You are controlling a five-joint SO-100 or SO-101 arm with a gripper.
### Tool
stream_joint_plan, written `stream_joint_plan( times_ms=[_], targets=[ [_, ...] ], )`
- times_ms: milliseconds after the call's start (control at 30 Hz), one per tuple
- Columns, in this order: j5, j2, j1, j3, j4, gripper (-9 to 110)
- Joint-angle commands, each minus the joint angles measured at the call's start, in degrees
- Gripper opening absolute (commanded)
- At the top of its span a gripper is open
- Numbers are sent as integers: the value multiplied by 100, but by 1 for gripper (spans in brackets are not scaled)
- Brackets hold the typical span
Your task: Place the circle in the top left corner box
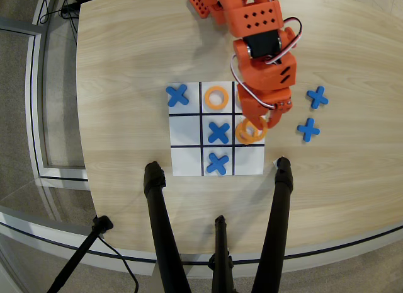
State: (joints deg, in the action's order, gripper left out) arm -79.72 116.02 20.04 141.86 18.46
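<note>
Overhead view: arm (258, 34) reaches over grid (217, 129), right column. Gripper (263, 121) jaws clamped on ring (250, 132), held over the middle-right cell. Second ring (216, 97) in top-middle cell. Bottom-right corner cell (249, 160) bare.

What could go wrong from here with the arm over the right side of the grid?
The claw hangs right over an orange ring in the middle right cell; releasing here may stack or knock rings instead of filling the empty bottom right cell in the overhead view. The black stand leg beside that corner might catch the claw.
</note>
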Motion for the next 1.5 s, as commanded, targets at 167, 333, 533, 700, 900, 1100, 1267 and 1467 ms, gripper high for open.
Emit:
stream_joint_plan(
  times_ms=[167,333,533,700,900,1100,1267,1467],
  targets=[
    [237,-1538,-53,-1459,-809,0],
    [202,-2373,-325,-2162,-1063,0],
    [114,-3120,-598,-2443,-1512,0],
    [105,-3516,-677,-2610,-1696,0],
    [105,-3788,-677,-2830,-1749,0],
    [158,-3981,-589,-2856,-1749,0],
    [167,-4122,-545,-2856,-1749,0],
    [211,-4201,-492,-2909,-1740,0]
  ],
)
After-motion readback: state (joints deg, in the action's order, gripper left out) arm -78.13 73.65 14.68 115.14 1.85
